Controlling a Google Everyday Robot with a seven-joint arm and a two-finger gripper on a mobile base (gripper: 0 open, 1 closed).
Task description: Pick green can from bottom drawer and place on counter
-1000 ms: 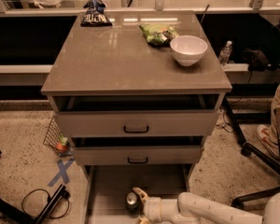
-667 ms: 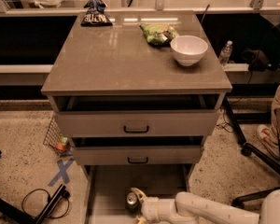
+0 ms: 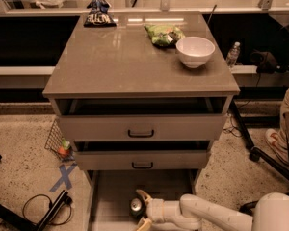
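The green can [image 3: 136, 206], silver top showing, stands upright on the pale floor of the open bottom drawer [image 3: 111, 196], near its front. My gripper [image 3: 139, 208] reaches in from the lower right at the end of the white arm. Its two pale fingers are spread, one on the far side of the can and one on the near side, with the can between them. The fingers do not look closed on it. The counter [image 3: 130, 61] is the glossy grey-brown top of the cabinet, above the two upper drawers.
On the counter are a white bowl [image 3: 195, 51], a green snack bag [image 3: 164, 34] and a dark snack bag [image 3: 97, 13]. A clear bottle [image 3: 232, 55] stands behind on the right. The two upper drawers are slightly open. A wire basket [image 3: 58, 141] and cables [image 3: 43, 208] lie left, a chair base [image 3: 260, 153] right.
My arm has crept a little to the left, bringing the fingers further around the can. The can has not moved.
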